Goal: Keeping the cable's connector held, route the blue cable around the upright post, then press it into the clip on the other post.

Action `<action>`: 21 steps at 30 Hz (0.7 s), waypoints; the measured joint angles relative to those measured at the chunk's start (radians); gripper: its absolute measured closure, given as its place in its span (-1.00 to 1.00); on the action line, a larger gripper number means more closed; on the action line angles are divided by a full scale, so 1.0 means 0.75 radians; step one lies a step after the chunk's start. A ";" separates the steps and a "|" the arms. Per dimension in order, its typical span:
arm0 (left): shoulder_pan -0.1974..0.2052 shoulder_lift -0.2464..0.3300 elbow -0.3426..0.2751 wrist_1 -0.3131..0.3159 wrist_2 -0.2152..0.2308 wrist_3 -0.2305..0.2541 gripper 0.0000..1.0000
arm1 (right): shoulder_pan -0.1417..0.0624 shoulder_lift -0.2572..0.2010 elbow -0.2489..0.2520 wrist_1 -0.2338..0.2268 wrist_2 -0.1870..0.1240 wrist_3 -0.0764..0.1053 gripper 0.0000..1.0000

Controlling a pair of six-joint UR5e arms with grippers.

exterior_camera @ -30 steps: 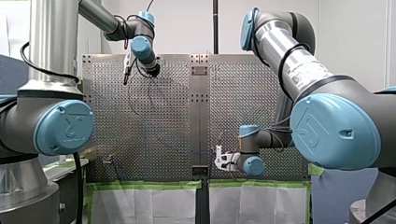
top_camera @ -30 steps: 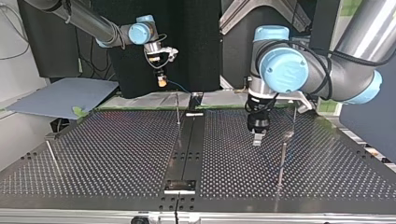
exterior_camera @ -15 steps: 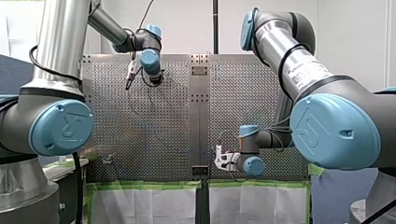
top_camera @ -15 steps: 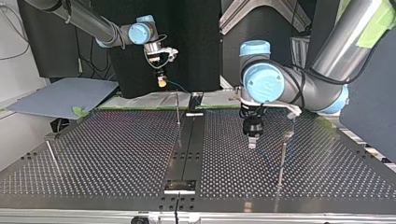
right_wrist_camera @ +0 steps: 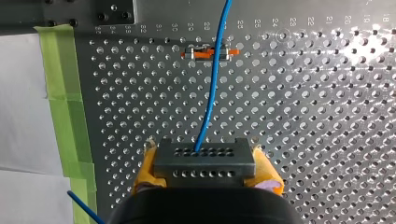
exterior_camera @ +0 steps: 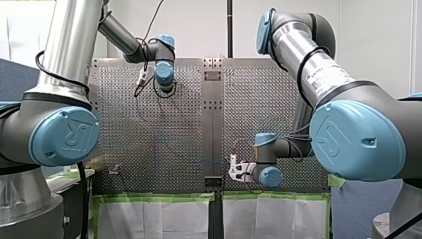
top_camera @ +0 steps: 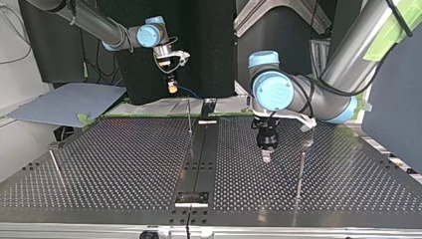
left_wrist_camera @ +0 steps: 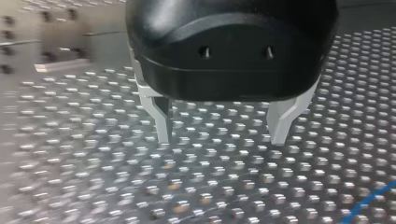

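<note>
Starting closest, at my right claw (right_wrist_camera: 205, 168): clenched on the grey connector (right_wrist_camera: 204, 156), with yellow pads (right_wrist_camera: 144, 172) squeezing both flanks. Keep that squeeze steady, no twisting. Following the blue cable (right_wrist_camera: 210, 102) out of the connector's face, ahead over the desk (right_wrist_camera: 303, 116), across a small orange-and-metal fitting (right_wrist_camera: 208, 52) and on out of sight. Cannot tell whether seated in that fitting or merely lying over it.

Over to my left claw (left_wrist_camera: 222, 140): released, with metal fingers (left_wrist_camera: 161, 119) spread wide, gripping nothing, hovering just above the holes. Catching only a sliver of blue ahead and off to one side, not between the fingers. Judging the job now: bring that claw onto the slack, close gently, then sweep wide around the upright post (top_camera: 189, 117), keeping the run low and lightly taut, no yank on the connector.

Now the top view, front edge backwards. Noting a thin post (top_camera: 300, 172) just beside my left claw, topped by a small head piece (top_camera: 307, 144), likely the clip, too small to confirm. Mind a knock there on the way down. Spotting a leaning rod (top_camera: 55, 167) at the view's left, well apart from both claws. Further back, past the desk's far edge, green tape (right_wrist_camera: 65, 93) and a blue-grey sheet (top_camera: 69, 102).
</note>
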State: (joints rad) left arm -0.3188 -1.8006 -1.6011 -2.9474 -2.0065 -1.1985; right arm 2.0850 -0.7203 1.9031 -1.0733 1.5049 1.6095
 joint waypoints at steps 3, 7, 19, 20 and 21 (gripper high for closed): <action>-0.004 -0.040 0.000 0.004 -0.027 0.041 -0.98 | 0.000 0.000 0.000 -0.001 0.000 0.000 1.00; -0.005 -0.071 0.000 0.030 -0.071 0.091 -0.98 | 0.000 0.000 0.000 -0.001 0.000 0.000 1.00; 0.002 -0.132 0.000 0.106 -0.135 0.203 -0.98 | -0.001 0.000 0.000 -0.005 0.000 0.000 1.00; 0.004 -0.141 0.000 0.110 -0.134 0.205 -0.98 | 0.000 0.000 0.000 -0.005 0.000 0.000 1.00; 0.005 -0.149 0.000 0.113 -0.134 0.205 -0.98 | 0.000 0.000 0.000 -0.005 0.000 0.000 1.00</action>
State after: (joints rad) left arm -0.3153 -1.9128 -1.6011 -2.8628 -2.1067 -1.0444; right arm 2.0848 -0.7204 1.9031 -1.0769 1.5050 1.6094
